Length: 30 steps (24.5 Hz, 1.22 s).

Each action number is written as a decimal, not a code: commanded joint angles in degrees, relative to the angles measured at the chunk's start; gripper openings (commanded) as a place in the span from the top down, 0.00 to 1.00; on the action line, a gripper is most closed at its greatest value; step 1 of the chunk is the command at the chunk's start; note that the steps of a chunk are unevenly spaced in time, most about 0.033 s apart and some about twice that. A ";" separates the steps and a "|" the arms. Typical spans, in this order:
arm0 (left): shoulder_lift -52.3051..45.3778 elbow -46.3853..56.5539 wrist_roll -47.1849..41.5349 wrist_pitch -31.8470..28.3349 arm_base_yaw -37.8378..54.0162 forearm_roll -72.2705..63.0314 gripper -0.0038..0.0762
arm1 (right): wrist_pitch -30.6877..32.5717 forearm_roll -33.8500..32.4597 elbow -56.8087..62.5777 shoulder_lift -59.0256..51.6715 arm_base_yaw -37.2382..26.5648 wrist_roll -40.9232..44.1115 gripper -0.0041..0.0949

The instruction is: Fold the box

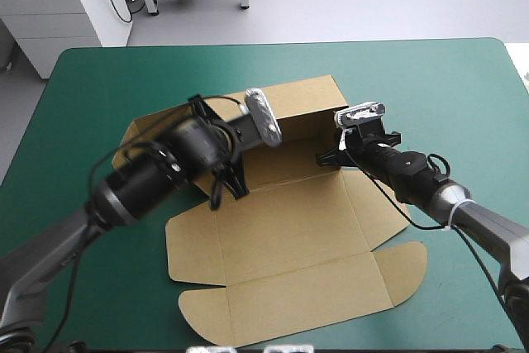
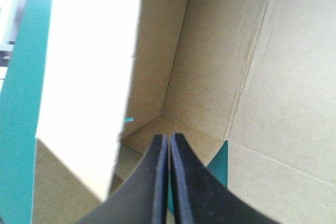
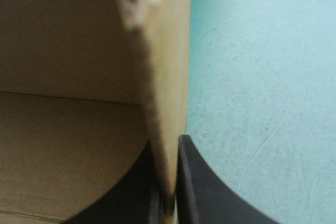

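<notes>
Nearest us in the high view lies the flat lid of the brown box [image 1: 281, 241], its two rounded tabs pointing out to the left and right on the bench [image 1: 463, 97]. Past the lid, toward 12 o'clock, the far wall and both side walls stand raised, so we see an open tray near the middle of the teal-green cover. The left arm [image 1: 140, 179] reaches in from 8 o'clock over the tray's 9 o'clock side (its own wrist hides the fingers from us here). The right tool [image 1: 331, 156] comes from 4 o'clock and sits at the near end of the 3 o'clock wall.

From the left wrist we look along the left tool [image 2: 169, 140] into the inside of the box. Its black fingers meet in one pointed arch, with only a hairline seam between them and no board in it. Ahead of the tips is an inner corner where two walls meet the floor. A brightly lit wall stands beside the tool, and slivers of teal-green show just beside the fingers.

From the right wrist we see the right tool pinching a wall edge-on. One finger is inside the tray and the other outside, nearly closed with the board between them. The wall runs upright ahead of the fingers, with tray floor on its inner side and bare cover on its outer side.
</notes>
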 commanded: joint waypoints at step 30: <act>-7.80 11.65 28.00 -1.11 77.53 -76.17 0.96 | 64.17 -72.16 -45.09 6.93 -10.94 73.87 0.97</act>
